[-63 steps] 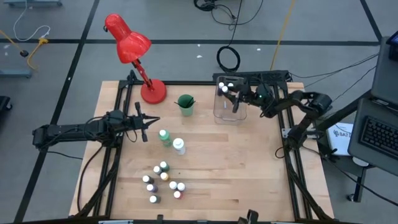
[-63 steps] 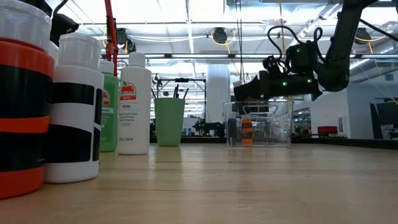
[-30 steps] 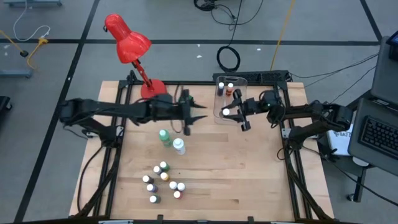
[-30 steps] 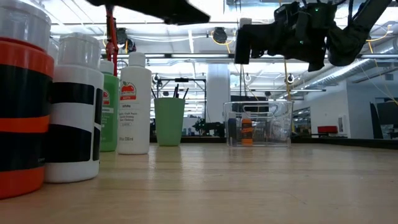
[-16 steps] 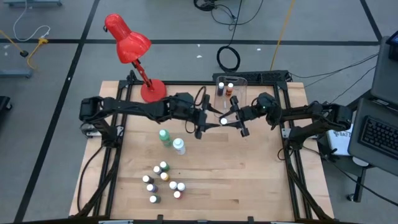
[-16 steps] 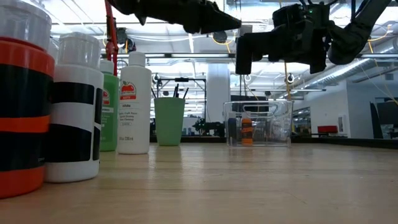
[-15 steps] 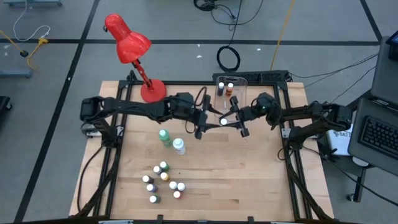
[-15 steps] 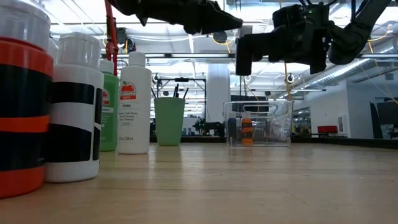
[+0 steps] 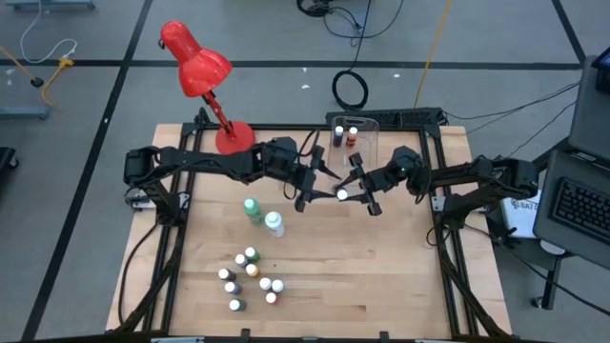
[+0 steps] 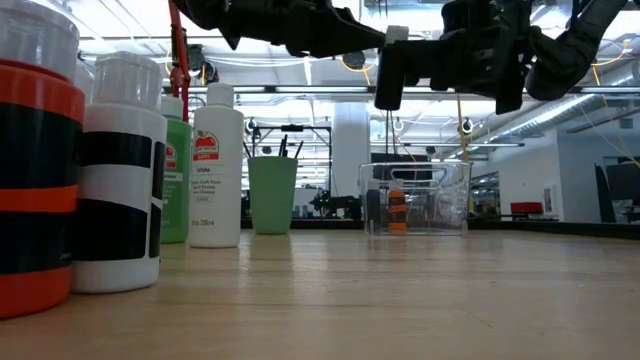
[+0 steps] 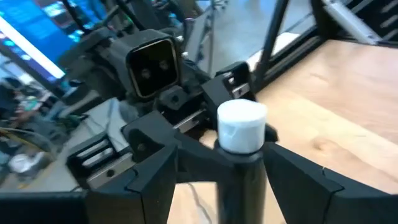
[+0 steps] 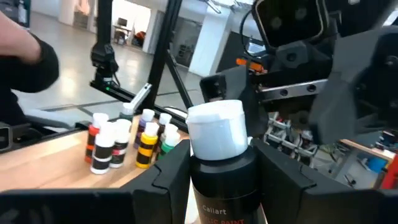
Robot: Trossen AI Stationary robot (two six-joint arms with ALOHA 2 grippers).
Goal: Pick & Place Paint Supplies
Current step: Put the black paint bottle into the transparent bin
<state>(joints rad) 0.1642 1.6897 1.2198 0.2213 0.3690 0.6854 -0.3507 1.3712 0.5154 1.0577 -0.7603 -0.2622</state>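
Far left, back corner: red desk lamp [image 9: 195, 62], base on the wooden table [image 9: 381, 267]. The left arm reaches from the left edge across the back half of the table, towards the middle.

Left of centre: tall green bottle [image 9: 253, 210] and tall white bottle [image 9: 274, 224] stand upright, just beside each other. Nearer the front edge is a loose cluster of small white-capped paint bottles [image 9: 250, 281], all upright, well apart from both arms.

From table height, the green cup [image 10: 272, 195] stands at the back with dark brush handles [image 10: 283, 148] sticking out of it.

Centre, raised above the table: the left gripper [image 9: 307, 191] and right gripper [image 9: 355, 191] face each other nose to nose. Between them is one black paint bottle [image 9: 340, 194] with a white cap.

Right wrist view: the bottle [image 12: 217, 143] sits upright, clamped between the right gripper's two fingers.

Left wrist view: the left gripper's fingers stand spread on either side of the same bottle [image 11: 241, 127]. There is a clear gap on one side. On the other side the finger looks very close, possibly touching; I cannot tell from here.

Right of centre, back edge: clear plastic bin [image 9: 367, 129] with two small bottles [image 9: 345, 136] inside, at the end nearer the middle of the table. The right arm comes in from the right edge.
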